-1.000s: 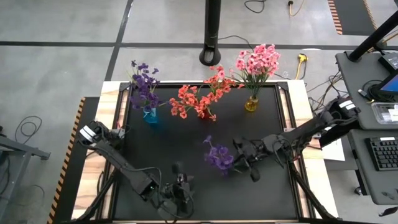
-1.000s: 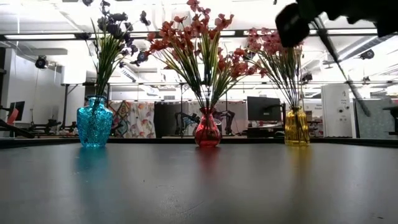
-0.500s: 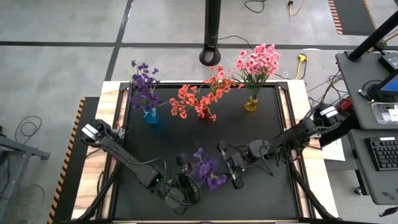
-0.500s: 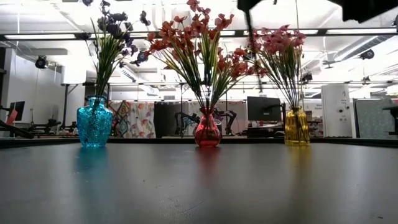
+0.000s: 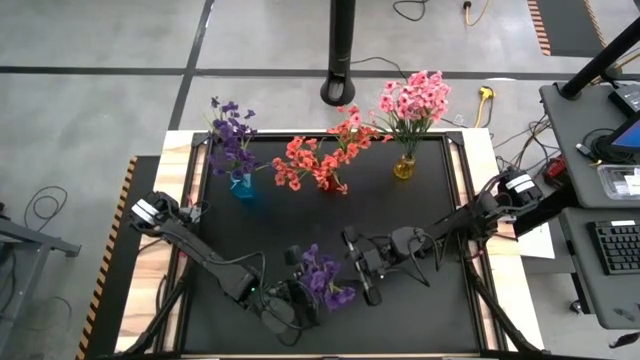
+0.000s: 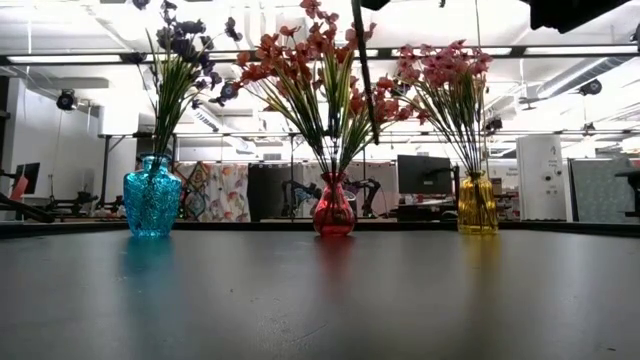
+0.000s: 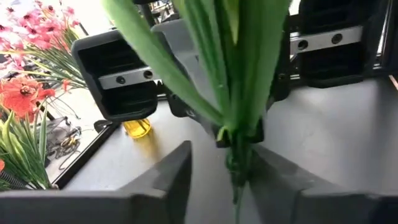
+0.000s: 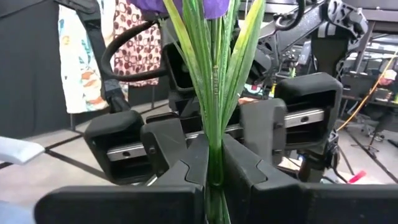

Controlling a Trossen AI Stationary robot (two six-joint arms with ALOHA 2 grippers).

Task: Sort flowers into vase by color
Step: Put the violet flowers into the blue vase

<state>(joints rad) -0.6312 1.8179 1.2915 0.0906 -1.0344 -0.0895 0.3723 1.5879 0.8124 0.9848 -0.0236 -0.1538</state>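
A purple flower sprig (image 5: 322, 276) with green stems stands upright in the air between both grippers over the table's near middle. My right gripper (image 5: 360, 268) is shut on its stems (image 8: 214, 158). My left gripper (image 5: 300, 286) faces it from the left, open, its fingers (image 7: 169, 182) on either side of the stems (image 7: 239, 158) without plainly touching. In the low view the stem's lower end (image 6: 366, 80) hangs free. A blue vase (image 5: 242, 186) holds purple flowers, a red vase (image 5: 326, 182) coral ones, a yellow vase (image 5: 404, 167) pink ones. My right gripper pinches the sprig's bundled green stems (image 8: 215, 149) between its two fingers, below the leaves and blossoms. The fingers come level from the table's right, lying across the stems. The sprig is lifted clear and upright, blossoms (image 8: 186, 6) above, stem end hanging below.
The three vases stand in a row along the table's far edge (image 6: 153, 200) (image 6: 334, 207) (image 6: 477, 205). A black post (image 5: 341, 50) rises beyond the far edge. The dark tabletop (image 5: 270, 220) between the vases and the grippers is bare.
My right gripper has carried the purple sprig toward the table's left and slightly nearer, up to my left gripper. The sprig has come from a slant to nearly upright. My left gripper has shifted a little toward the sprig, so the stems now stand between its fingers.
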